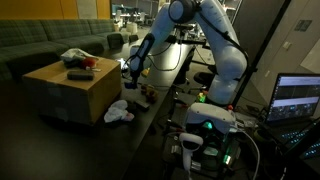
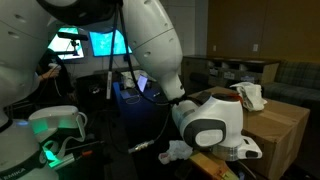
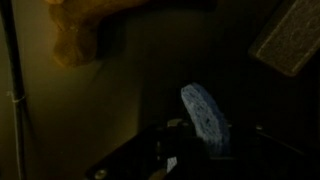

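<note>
In the wrist view a blue-grey oblong pad (image 3: pixel 205 115) stands up between my gripper's (image 3: pixel 200 152) dark jaws, which look shut on it. The picture is very dim, so the fingertips barely show. In an exterior view the gripper (image 1: pixel 130 69) hangs low beside the right edge of a cardboard box (image 1: pixel 70 88), beyond a white crumpled cloth (image 1: pixel 118 112) on the table. In the other exterior view the gripper's fingers are out of frame, below the bottom edge.
The box top carries a white cloth (image 1: pixel 75 56) and a dark reddish thing (image 1: pixel 80 73). A green couch (image 1: pixel 45 45) runs behind. A laptop (image 1: pixel 298 98) and the green-lit robot base (image 1: pixel 210 124) stand nearby. Lit monitors (image 2: pixel 100 44) glow behind the arm.
</note>
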Controlling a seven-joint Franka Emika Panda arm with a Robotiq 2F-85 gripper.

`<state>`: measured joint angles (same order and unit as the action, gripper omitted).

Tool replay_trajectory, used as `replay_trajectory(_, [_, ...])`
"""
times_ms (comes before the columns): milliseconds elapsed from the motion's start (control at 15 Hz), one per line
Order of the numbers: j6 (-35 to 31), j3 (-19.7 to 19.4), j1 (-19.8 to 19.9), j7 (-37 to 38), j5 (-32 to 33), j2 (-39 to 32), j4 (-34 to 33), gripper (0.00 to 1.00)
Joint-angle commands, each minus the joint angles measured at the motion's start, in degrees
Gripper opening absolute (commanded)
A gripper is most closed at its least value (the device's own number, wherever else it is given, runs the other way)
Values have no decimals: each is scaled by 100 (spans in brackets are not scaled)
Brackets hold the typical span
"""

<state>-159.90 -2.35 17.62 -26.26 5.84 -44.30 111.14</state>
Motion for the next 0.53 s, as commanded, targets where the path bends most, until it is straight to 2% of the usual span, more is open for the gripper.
replay_trajectory(0, [-153, -134, -112, 352, 124, -128, -196, 45])
replay_trajectory(467, [-13, -206, -134, 641, 91, -11, -125, 99])
